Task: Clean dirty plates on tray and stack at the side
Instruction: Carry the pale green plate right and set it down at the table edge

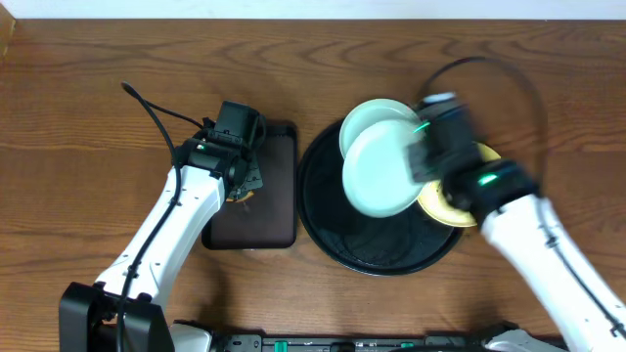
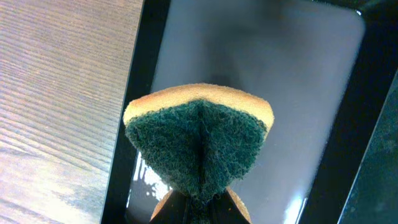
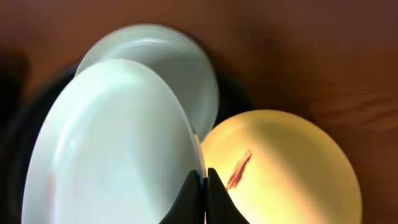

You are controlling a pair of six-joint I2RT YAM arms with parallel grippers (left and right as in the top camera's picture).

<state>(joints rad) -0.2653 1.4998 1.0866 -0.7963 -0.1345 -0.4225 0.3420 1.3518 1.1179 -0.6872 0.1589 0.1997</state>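
Wooden table (image 1: 78, 98) under us: our left gripper (image 2: 198, 208) is squeezing a green sponge (image 2: 199, 146) over the rectangular tray (image 1: 279, 220). Our right gripper (image 3: 202, 186) is pinching the lifted mint plate (image 3: 112, 149) by its rim above the round tray (image 1: 333, 240), where the second mint plate (image 3: 180, 68) and the yellow plate (image 3: 286, 168) are lying.

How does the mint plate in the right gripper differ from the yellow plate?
The mint plate is mint-blue, the yellow plate pale yellow. The mint plate is held up by its rim in the right gripper; the yellow plate lies on the tray. The yellow plate shows a brown-red smear; the mint plate shows none plainly. Both are round.
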